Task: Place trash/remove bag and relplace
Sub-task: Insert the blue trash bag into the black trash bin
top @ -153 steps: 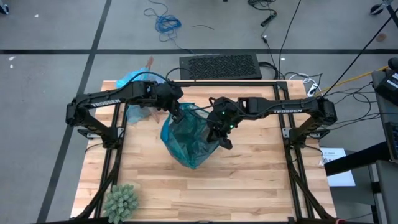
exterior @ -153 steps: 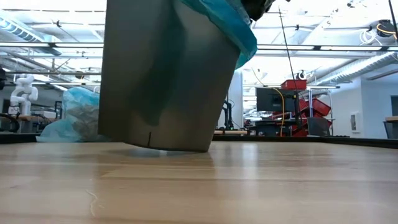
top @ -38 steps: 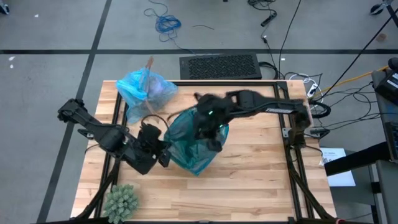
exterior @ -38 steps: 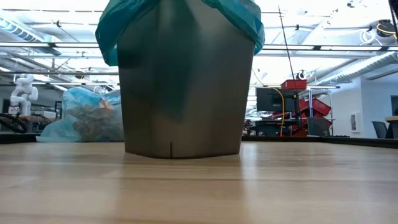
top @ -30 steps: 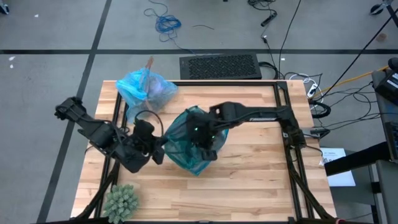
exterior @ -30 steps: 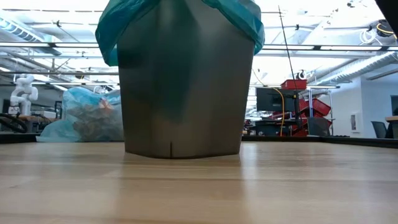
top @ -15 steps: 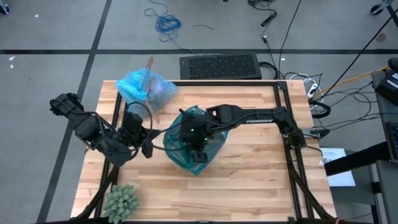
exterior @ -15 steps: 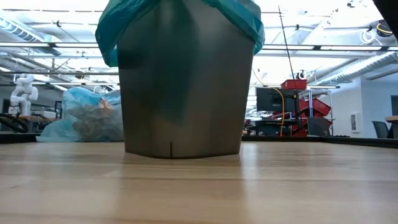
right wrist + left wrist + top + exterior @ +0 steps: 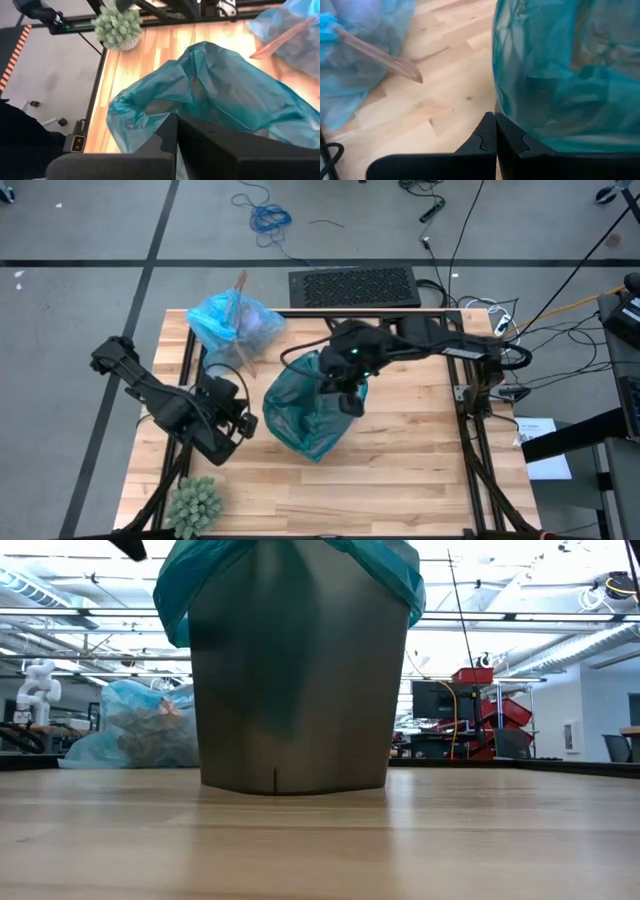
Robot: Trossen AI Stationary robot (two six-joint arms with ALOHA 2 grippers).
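A grey bin [image 9: 295, 670] stands mid-table, lined with a darker teal bag [image 9: 305, 410] whose edge is folded over the rim [image 9: 390, 570]. The light sky-blue bag [image 9: 235, 320], filled with brown paper trash, rests on the table at the far left; it also shows in the low view [image 9: 140, 725]. My left gripper [image 9: 495, 117] is shut and empty, at about rim height beside the bin's left side [image 9: 243, 423]. My right gripper [image 9: 176, 117] is shut and empty, above the bin's far right rim [image 9: 350, 395]. I see no touch with the teal bag.
A green spiky plant ball [image 9: 195, 502] sits at the near left corner. A brown stick [image 9: 380, 57] pokes out of the light blue bag toward the bin. Bare wood lies on the near and right parts of the table [image 9: 420, 470].
My right gripper has risen out of the bin's mouth and drawn back toward the table's far right. My left gripper has moved from the bin's far left rim out to the left and nearer. The bin has stayed where it was.
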